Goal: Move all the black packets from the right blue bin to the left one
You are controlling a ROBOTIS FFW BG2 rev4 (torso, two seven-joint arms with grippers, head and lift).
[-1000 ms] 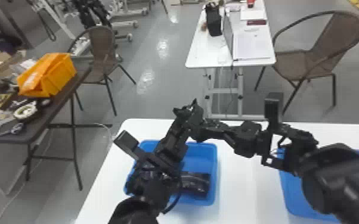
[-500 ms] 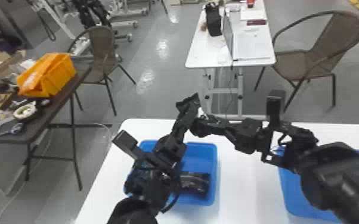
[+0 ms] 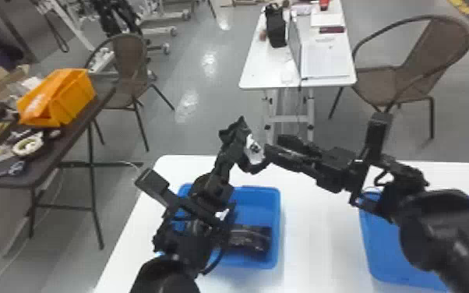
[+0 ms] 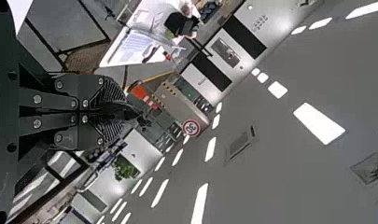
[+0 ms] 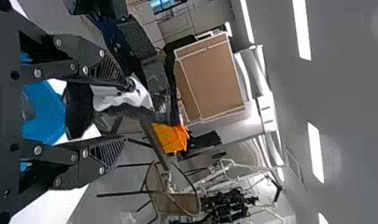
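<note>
Raised over the left blue bin (image 3: pixel 278 230), my left gripper (image 3: pixel 238 142) is shut on a black packet with a white label (image 3: pixel 254 151). In the left wrist view the left gripper (image 4: pixel 123 113) pinches the packet's dark edge. My right gripper (image 3: pixel 270 150) stands open at the packet's right side. Seen from the right wrist view, the right gripper (image 5: pixel 109 114) has its fingers spread wide around the packet (image 5: pixel 126 97). Another black packet (image 3: pixel 247 238) lies inside the left bin. My right arm partly covers the right blue bin (image 3: pixel 379 255).
Both bins stand on the white table (image 3: pixel 315 241), with bare tabletop between them. Off to the left is a dark table (image 3: pixel 64 144) bearing an orange bin (image 3: pixel 76 95) and loose parts. A farther white table (image 3: pixel 253 78) and chairs stand beyond.
The right gripper, earlier shut at the packet, has opened, and its two fingers now show apart. The packet's white label is more exposed. Both grippers have risen slightly.
</note>
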